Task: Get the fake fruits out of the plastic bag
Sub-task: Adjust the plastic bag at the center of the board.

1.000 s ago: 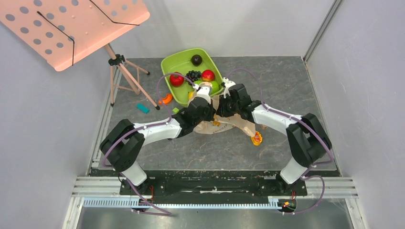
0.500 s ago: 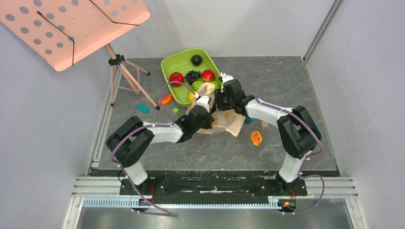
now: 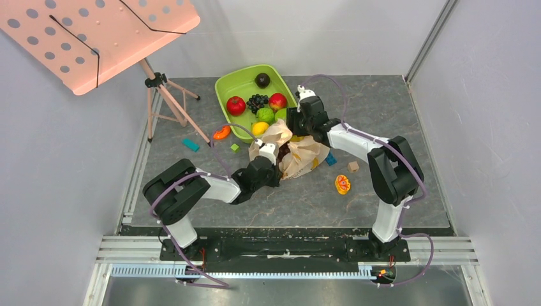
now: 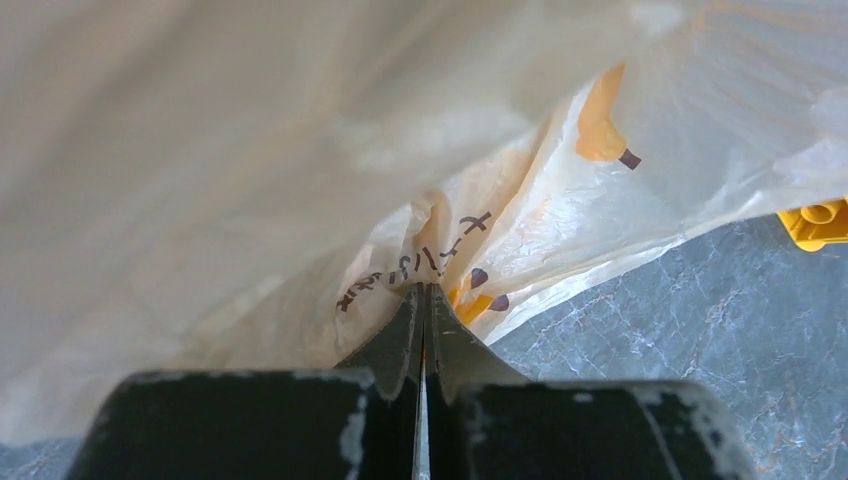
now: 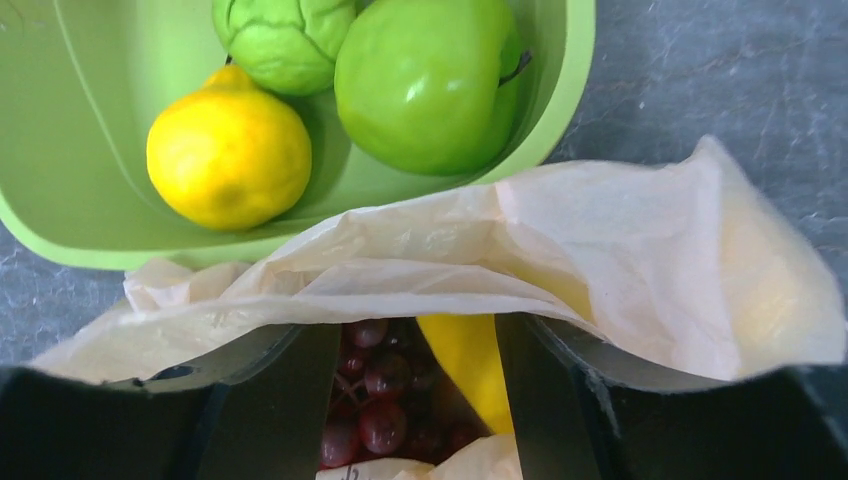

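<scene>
Just inside the mouth of the plastic bag (image 5: 640, 260), straight ahead of the right gripper (image 5: 412, 350), lie the grape bunch (image 5: 368, 405) and the banana (image 5: 465, 370); the banana's long axis runs roughly along the fingers' reach, the grapes just beside it; these jaws stand apart, straddling both; the right arm, the nearer one, stretches forward beside the green tub (image 5: 565, 90); the left gripper (image 4: 424, 300), jaws together, pinches the bag's film, its arm low and folded

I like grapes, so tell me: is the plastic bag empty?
No, the right wrist view shows dark red grapes and a yellow banana inside the bag.
</scene>
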`<state>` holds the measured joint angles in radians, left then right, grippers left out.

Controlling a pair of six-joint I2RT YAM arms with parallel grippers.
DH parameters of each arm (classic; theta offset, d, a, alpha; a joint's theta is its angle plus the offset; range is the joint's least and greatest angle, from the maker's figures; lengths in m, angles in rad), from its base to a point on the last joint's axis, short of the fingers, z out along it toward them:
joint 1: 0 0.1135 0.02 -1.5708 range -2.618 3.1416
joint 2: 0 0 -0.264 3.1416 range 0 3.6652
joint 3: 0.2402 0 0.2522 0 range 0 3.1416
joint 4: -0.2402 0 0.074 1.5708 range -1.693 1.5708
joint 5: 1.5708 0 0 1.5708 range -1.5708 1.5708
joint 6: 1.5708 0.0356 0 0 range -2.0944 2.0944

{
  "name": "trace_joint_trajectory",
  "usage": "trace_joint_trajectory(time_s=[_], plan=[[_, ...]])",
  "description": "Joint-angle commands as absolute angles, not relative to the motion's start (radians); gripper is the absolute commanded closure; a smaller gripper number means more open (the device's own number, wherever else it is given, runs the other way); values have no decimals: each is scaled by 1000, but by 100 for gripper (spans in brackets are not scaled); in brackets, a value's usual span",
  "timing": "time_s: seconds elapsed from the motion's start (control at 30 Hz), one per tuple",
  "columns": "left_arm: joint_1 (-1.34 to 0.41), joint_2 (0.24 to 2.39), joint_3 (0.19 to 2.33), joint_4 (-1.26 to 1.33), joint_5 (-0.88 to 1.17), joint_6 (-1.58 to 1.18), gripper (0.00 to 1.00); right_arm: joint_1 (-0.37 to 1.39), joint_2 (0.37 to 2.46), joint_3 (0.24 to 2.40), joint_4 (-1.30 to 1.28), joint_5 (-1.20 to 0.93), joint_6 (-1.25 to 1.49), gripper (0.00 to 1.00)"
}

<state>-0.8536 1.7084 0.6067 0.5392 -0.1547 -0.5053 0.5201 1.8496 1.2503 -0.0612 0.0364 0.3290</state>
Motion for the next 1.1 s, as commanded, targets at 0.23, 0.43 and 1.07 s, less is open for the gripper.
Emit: trace_joint_trajectory(time_s=[0.23,0.43,1.07], plan=[[-913,1652,532,546,-173,-580,98,492,1846,1273,-9,-33,218,36],[-913,1504,592,428,-221,-555,98,493,1731,1092,74,-176,203,49],[-853,1709,885,341,-250,-441,98,551,1477,679,104,-134,212,76]])
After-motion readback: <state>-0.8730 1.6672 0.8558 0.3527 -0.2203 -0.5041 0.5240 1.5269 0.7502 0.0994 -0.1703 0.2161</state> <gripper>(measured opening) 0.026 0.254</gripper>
